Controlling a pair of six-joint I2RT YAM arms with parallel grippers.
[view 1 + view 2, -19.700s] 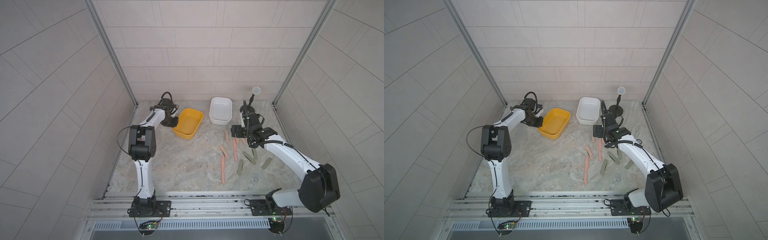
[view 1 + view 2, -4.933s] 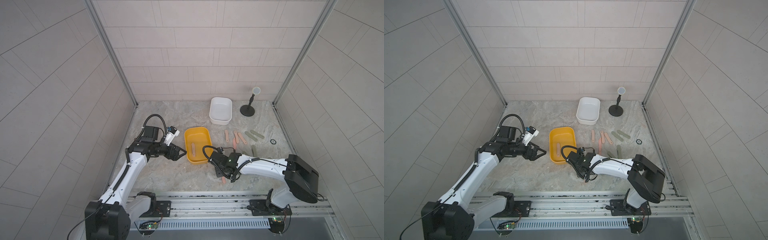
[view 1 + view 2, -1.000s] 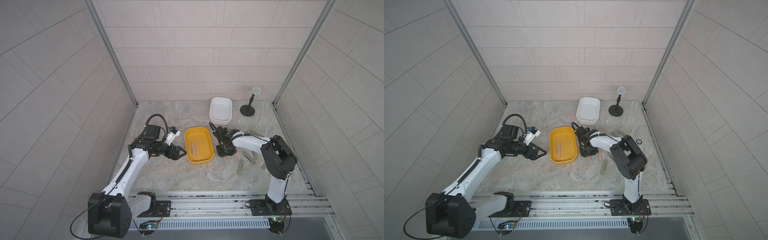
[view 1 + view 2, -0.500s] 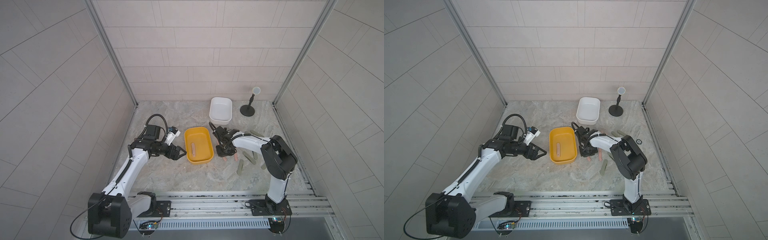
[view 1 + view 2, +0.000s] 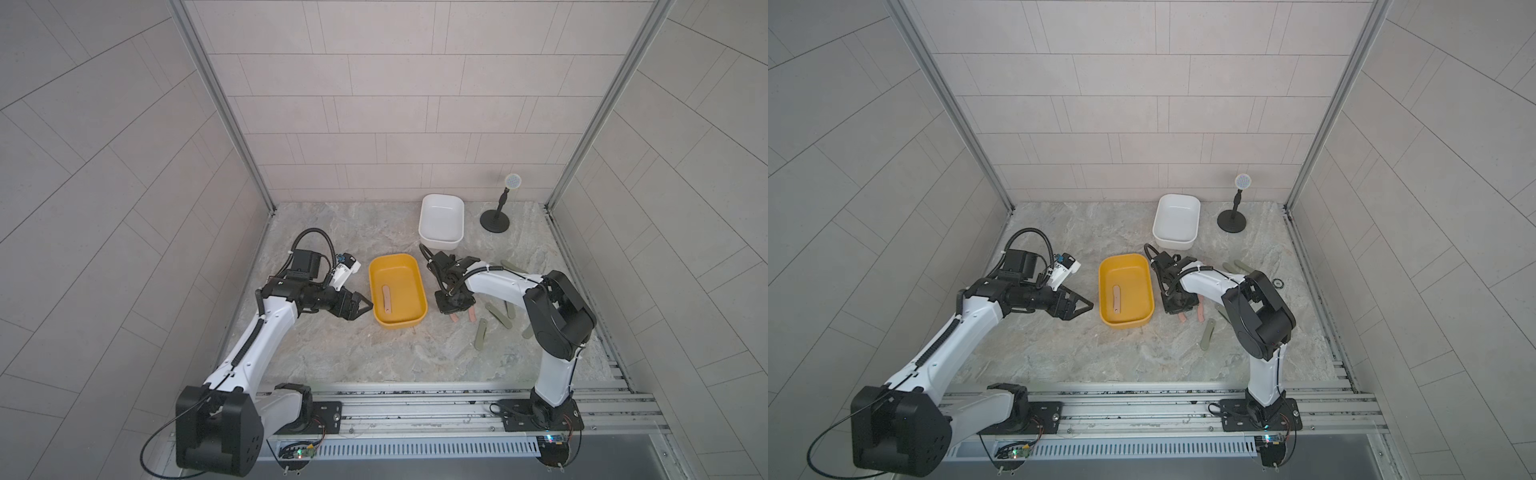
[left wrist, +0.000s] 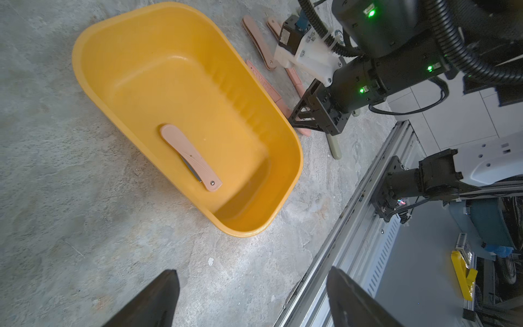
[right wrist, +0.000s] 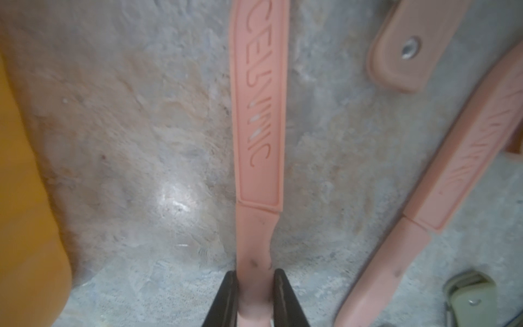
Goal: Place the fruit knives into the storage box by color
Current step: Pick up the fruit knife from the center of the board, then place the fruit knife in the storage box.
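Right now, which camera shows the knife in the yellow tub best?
Left wrist view: the pink folding knife looks big and clear, rivet showing, in the yellow tub. Both top views show a tiny sliver. The right wrist view misses it.

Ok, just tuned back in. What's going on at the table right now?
The right gripper is shut on the end of a long pink knife lying on the table beside the yellow box. One short pink knife is already in that box. The left gripper hangs open and holds nothing on the box's other side. The white box looks empty, and the grey-green knives lie loose on the table.
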